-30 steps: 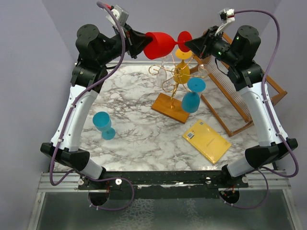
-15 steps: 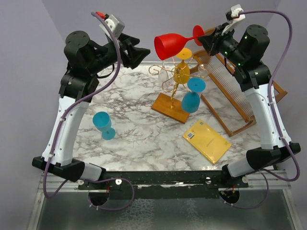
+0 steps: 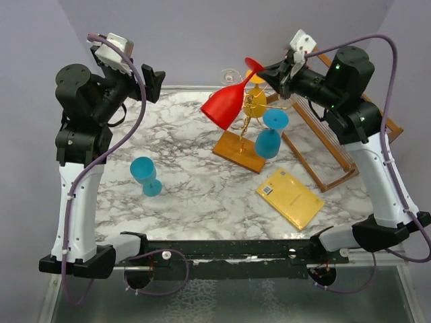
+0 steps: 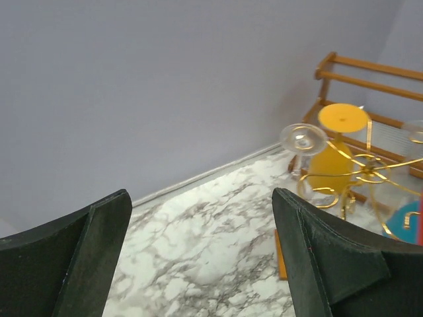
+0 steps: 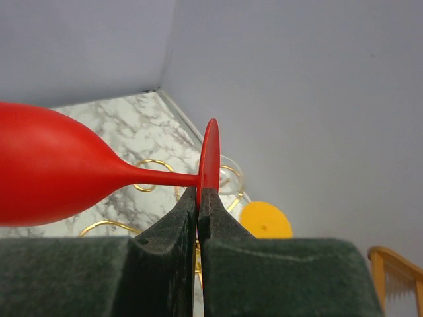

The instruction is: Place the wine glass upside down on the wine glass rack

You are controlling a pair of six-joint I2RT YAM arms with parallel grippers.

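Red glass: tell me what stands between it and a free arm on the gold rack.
The red glass, pinched at its foot by the right pincer, hangs tilted beside the gold rack. A yellow glass, a clear glass and a blue glass already hang there, crowding the approach.

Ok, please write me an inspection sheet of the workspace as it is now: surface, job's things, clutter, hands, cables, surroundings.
Surface: marble-pattern table, no spill seen.
Job's things: red wine glass in the air, tilted bowl-down over the gold wire rack; rack already carries a yellow glass, a clear glass and a blue glass.
Clutter: blue glass standing on the table; yellow book; brown slatted rack.
Hands: right hand shut on the red glass's foot; left hand open, empty.
Cables: purple cables on both arms, hanging free.
Surroundings: plain grey walls.
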